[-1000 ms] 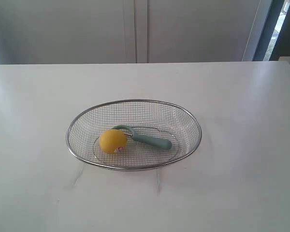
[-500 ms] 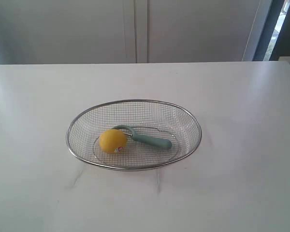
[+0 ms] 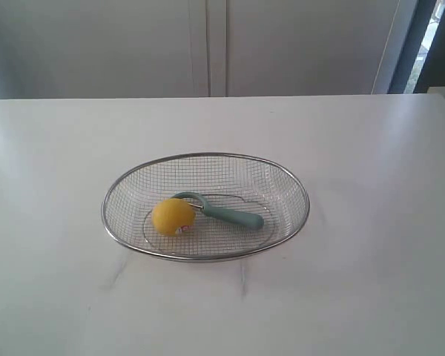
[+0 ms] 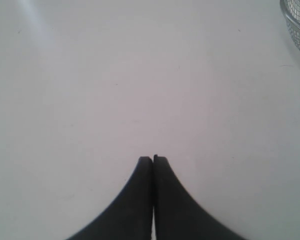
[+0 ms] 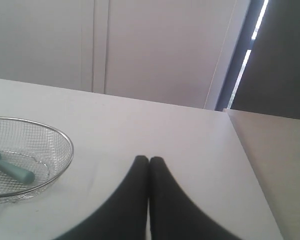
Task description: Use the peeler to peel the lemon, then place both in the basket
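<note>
Lemon (image 3: 173, 216) and peeler (image 3: 224, 211) both lie inside the basket (image 3: 205, 155) — but start at the fingers: the left fingers (image 4: 145, 170) are pressed together, holding nothing, over bare worktop (image 3: 371, 245) well away from the basket. The right fingers (image 5: 157, 167) are likewise closed and empty, off to the basket's far side from the lemon. Within the basket, the lemon touches the peeler's hooked head — the teal handle points away from it.
</note>
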You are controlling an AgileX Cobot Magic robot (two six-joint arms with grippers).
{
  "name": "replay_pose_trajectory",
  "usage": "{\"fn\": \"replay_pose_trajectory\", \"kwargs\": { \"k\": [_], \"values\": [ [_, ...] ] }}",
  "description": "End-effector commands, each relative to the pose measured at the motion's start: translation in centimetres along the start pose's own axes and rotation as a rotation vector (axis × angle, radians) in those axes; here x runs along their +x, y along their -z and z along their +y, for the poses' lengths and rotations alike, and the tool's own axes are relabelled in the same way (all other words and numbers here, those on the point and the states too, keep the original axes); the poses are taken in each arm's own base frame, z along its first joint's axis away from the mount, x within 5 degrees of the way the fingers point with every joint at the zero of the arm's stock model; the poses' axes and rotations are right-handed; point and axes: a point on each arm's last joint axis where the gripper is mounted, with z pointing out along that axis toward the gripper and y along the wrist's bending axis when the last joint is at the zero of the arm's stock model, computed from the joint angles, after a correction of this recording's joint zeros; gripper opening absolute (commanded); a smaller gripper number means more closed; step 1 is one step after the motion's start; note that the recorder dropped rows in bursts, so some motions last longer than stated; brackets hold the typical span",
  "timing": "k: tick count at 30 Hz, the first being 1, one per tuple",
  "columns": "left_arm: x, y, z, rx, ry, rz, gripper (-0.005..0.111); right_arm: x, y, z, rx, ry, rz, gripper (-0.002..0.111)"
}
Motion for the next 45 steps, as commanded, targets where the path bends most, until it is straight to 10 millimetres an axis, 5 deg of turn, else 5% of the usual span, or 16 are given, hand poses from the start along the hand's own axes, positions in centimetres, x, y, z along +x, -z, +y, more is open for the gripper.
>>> {"fn": "replay_pose_trajectory", "kwargs": {
  "k": [1, 17, 33, 45],
  "values": [
    [0.3, -0.1, -0.1, 0.005, 0.008, 0.008, 0.0, 0.1, 0.0, 0.0, 0.005, -0.086, -0.009, 0.0],
    [0.3, -0.1, -0.1, 0.005, 0.008, 0.008, 0.0, 0.9, -1.5, -0.2, 0.03, -0.086, -0.055, 0.0],
    [0.3, -0.1, -0.1, 0.005, 0.008, 0.008, 0.0, 8.1, -6.0, 0.1, 0.032, -0.1, 0.077, 0.0],
    [0.3, -0.1, -0.1, 0.005, 0.008, 0.008, 0.0, 11.2, -7.3, 0.3, 0.037, -0.104, 0.109, 0.0]
  ]
}}
